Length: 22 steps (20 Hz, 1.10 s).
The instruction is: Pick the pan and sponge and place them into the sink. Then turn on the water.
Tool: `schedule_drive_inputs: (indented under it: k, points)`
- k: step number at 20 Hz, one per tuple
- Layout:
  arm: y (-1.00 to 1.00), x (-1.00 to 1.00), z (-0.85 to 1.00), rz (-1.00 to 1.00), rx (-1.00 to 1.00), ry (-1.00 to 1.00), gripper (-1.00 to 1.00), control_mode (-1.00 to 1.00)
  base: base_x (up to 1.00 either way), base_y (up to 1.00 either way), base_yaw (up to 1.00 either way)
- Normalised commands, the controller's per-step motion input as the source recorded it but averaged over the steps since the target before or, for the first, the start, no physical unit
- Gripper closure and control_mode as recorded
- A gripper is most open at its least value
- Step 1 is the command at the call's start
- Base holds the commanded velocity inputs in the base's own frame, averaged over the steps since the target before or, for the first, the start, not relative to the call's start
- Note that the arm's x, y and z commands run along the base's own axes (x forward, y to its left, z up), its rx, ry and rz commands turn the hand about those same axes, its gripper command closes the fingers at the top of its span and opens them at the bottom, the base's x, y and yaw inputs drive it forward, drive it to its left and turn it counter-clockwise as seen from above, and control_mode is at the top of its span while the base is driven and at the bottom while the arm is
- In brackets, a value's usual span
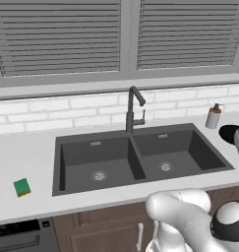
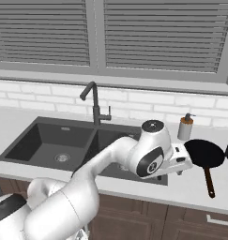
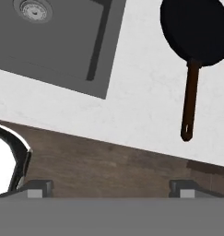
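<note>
The gripper (image 3: 111,186) hangs with jaws wide and nothing between them, over the counter's (image 3: 141,106) front edge. The pan (image 3: 194,27) lies at one o'clock from it on bare counter, handle toward the front edge, clear of the sink (image 3: 62,46) rim at eleven o'clock. The sponge (image 1: 22,187) sits alone on open counter at nine o'clock of the sink, near the front edge.

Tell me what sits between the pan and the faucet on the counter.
The white soap dispenser stands between the pan and the faucet, behind the sink's right end, in the right base view.
</note>
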Motion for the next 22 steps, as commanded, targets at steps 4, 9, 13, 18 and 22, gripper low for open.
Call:
schedule_drive_inputs:
  k: [4,9,13,18,22]
  points:
    - [-0.56,0.37,-0.02,0.0,0.0,0.13,-1.0,-1.0,0.0,0.0,0.0]
    - [-0.58,0.36,0.0,0.0,0.01,0.07,-1.0,-1.0,0.0,0.0,0.0]
    - [-0.54,0.35,-0.02,0.0,0.02,0.02,-1.0,-1.0,0.0,0.0,0.0]
    - [-0.46,0.36,-0.04,0.0,0.05,0.04,-1.0,-1.0,0.0,0.0,0.0]
    - [-0.44,0.27,-0.09,0.0,0.08,0.08,-1.0,-1.0,0.0,0.0,0.0]
